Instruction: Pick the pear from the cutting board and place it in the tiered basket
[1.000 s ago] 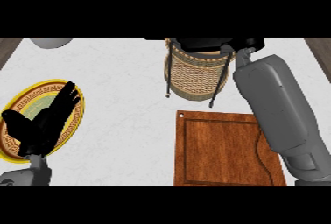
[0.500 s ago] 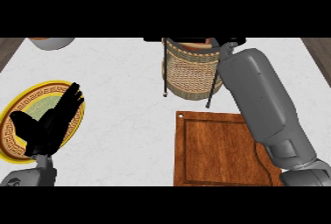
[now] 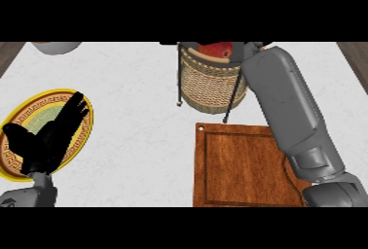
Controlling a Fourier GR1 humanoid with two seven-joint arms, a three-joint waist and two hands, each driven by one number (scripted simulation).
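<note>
At 12 o'clock on the white tabletop (image 3: 137, 87) stands the woven basket (image 3: 210, 87), upright on thin dark legs. A red, rounded item (image 3: 218, 50) sits in its top tier, cut off by the upper edge of the view; whether this is the pear cannot be told from here.

Right forearm (image 3: 287, 107): grey, runs from 5 o'clock up to 1 o'clock, its upper end just beside the basket rim. The right robot hand is out of view past the top edge, so its state cannot be told.

Board (image 3: 241, 168): brown wood, at 5 o'clock, just below the basket legs. A small hole shows in its upper-left corner. The forearm crosses over its right edge. No pear lies on the part of the board that shows.

Left robot hand (image 3: 50, 138): black, at 8 o'clock, fingers straight and spread, pointing toward 1 o'clock; released, grasping nothing. It shows over the plate (image 3: 28, 109), a round one with a yellow rim and a patterned border, pale green centre. Whether the hand touches the plate cannot be told.

Grey bowl (image 3: 57, 47): at 11 o'clock, only its lower edge visible, well apart from the plate and the basket.
</note>
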